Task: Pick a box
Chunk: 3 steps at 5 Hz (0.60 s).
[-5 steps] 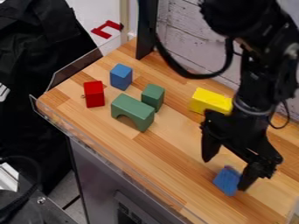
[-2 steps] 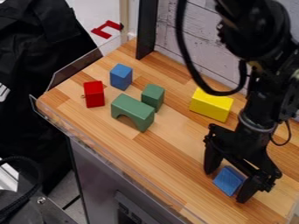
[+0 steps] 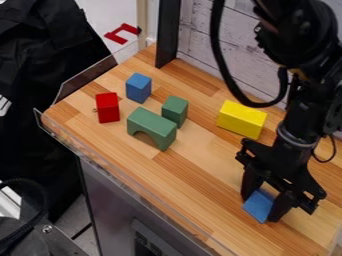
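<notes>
Camera view: the hand (image 3: 261,207) is clamped on a blue block (image 3: 258,205) low on the right.
The blue block sits between its two fingers on the wooden counter (image 3: 194,170); farther back is a yellow block (image 3: 241,119), and toward the left are a green arch (image 3: 152,125), a green block (image 3: 175,110) just behind it, a red block (image 3: 107,107) and an upright blue block (image 3: 138,88); clear edging (image 3: 113,162) lines the counter's near side above a grey metal front (image 3: 113,197), with whitewashed boards (image 3: 230,47) and a black post (image 3: 167,32) behind and black cloth (image 3: 40,100) at left; compared with the previous frame, the fingers have drawn in against the block, while the other blocks have stayed put.
</notes>
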Available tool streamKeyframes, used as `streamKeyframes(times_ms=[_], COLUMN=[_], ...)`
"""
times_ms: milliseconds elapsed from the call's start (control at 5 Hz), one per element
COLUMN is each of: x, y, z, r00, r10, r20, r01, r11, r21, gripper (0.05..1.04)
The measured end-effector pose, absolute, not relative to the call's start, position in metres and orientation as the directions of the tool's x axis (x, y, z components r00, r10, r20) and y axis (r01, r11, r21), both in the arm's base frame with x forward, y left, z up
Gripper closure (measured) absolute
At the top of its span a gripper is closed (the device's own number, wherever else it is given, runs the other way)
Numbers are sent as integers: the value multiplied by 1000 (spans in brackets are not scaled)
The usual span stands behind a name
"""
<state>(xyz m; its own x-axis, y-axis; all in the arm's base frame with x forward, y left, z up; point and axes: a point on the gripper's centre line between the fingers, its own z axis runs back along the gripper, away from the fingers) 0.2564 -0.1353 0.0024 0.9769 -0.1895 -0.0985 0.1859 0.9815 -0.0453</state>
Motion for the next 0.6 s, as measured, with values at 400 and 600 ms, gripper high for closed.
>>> streamKeyframes(times_ms=[400, 600], x=[256, 258], y=[-130, -128], z=[33, 49], r00=[985, 987], r10=[-172, -156], r20=[-10, 29], r01=[171, 156], r11=[985, 988], r21=[-18, -6], gripper=[520, 520])
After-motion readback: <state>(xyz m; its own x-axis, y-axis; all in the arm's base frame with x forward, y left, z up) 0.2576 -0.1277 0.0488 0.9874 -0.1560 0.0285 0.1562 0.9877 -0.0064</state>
